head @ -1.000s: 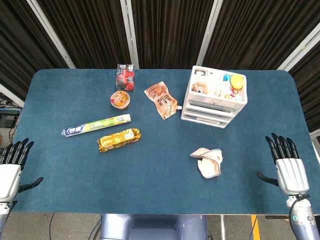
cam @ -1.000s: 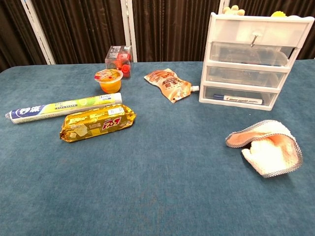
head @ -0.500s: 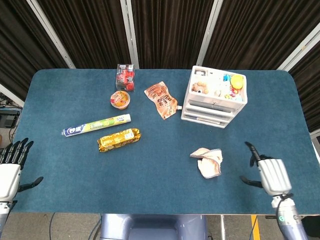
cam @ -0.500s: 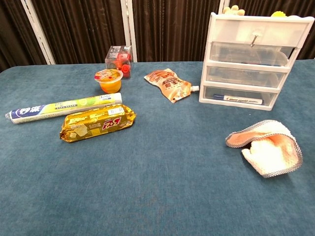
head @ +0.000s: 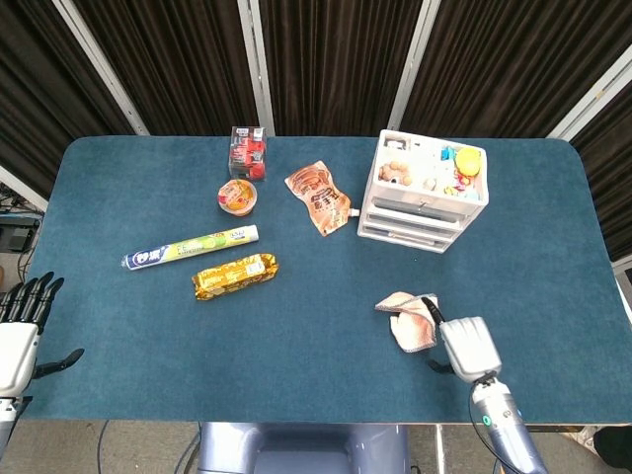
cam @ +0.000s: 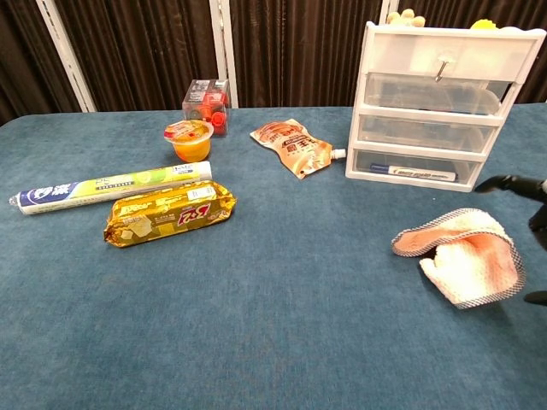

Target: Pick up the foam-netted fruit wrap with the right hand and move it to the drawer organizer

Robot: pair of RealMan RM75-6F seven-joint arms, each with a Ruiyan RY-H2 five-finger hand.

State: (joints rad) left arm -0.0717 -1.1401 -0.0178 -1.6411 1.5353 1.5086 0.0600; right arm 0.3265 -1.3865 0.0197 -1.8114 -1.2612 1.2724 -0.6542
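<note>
Foam fruit wrap (head: 408, 319) just beside R hand (head: 467, 344).

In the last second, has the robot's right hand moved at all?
Yes. In the head view the right hand has slid left from near the table's right edge and now sits beside the foam wrap.

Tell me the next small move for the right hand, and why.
Probably ease the right hand a little further left and down so its fingers close around the foam-netted fruit wrap. The hand sits right beside the wrap's right edge with nothing in it, and the wrap lies folded on the table, well short of the drawer organizer.
</note>
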